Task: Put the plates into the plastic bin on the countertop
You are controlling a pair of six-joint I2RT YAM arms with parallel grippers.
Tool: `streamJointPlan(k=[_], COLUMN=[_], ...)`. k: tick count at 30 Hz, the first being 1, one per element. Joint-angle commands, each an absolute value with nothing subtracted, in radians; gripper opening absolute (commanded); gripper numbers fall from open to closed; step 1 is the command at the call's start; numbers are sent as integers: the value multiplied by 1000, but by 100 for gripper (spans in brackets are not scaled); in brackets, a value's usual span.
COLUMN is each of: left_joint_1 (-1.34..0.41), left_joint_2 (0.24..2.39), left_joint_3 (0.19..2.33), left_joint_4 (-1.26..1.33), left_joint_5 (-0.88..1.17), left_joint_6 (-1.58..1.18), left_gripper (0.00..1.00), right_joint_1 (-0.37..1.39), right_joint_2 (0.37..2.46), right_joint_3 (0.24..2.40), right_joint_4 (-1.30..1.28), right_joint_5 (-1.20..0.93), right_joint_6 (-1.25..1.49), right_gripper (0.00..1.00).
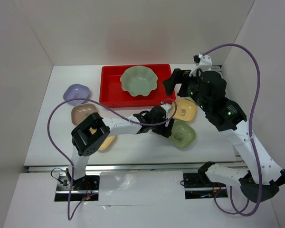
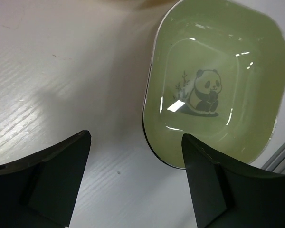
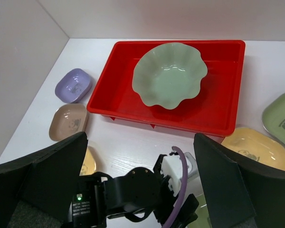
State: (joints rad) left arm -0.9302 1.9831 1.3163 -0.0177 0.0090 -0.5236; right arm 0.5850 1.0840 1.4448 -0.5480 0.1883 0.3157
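The large pale green scalloped dish (image 1: 138, 80) lies in the red bin (image 1: 109, 92), as the right wrist view also shows, dish (image 3: 170, 76) in bin (image 3: 218, 111). A green panda dish (image 1: 183, 134) lies on the white countertop (image 1: 133, 147). My left gripper (image 1: 168, 127) is open at its left edge. In the left wrist view the gripper (image 2: 135, 183) has one finger over the dish (image 2: 218, 80) and one over bare table. My right gripper (image 1: 172, 81) is open and empty, raised by the bin's right end, over the left arm (image 3: 140, 185).
Lavender dish (image 1: 77, 92) and tan-pink dish (image 1: 84, 113) lie left of the bin. One yellow dish (image 1: 107, 142) sits partly under the left arm, another (image 1: 185, 109) right of centre. A second green dish (image 3: 281, 118) shows at the right edge. White walls enclose the table.
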Motion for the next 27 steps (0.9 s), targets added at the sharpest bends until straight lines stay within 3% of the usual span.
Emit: streamJointPlan(k=[1,8,11,14,15,18,21,27], left_joint_1=[-936,-1000,-1029,-1039,-1039,-1048,-1048,-1086], left_joint_2=[2025,2078,2108,2117,2117,2117,2117,1985], left_joint_3=[1351,1402,1436,1445,1445,1454,1454,1394], left_joint_4=[28,-24,-46,-72,-83,-104,-159,-218], left_joint_5=[-6,-143,-193,-228,-238,-261,-273,-258], left_joint_6=[-508,-477,-477,-477,-488,-506,-518,-570], left_gripper=[89,82,66,58,45,29,0,0], right_joint_1=[594,594,594,594,594,594,594,594], right_joint_2=[1049,1029,1019,1009,1009,1000,1000,980], right_joint_3=[1451,1473,1473,1482,1482,1491,1500,1525], right_joint_4=[-552,-571,-580,-580,-580,-589,-589,-611], right_joint_5=[204,213,233,244,255,255,264,282], right_joint_6=[299,299,299,299,299,299,299,299], right_gripper=[100,100,100,100,100,100,100,100])
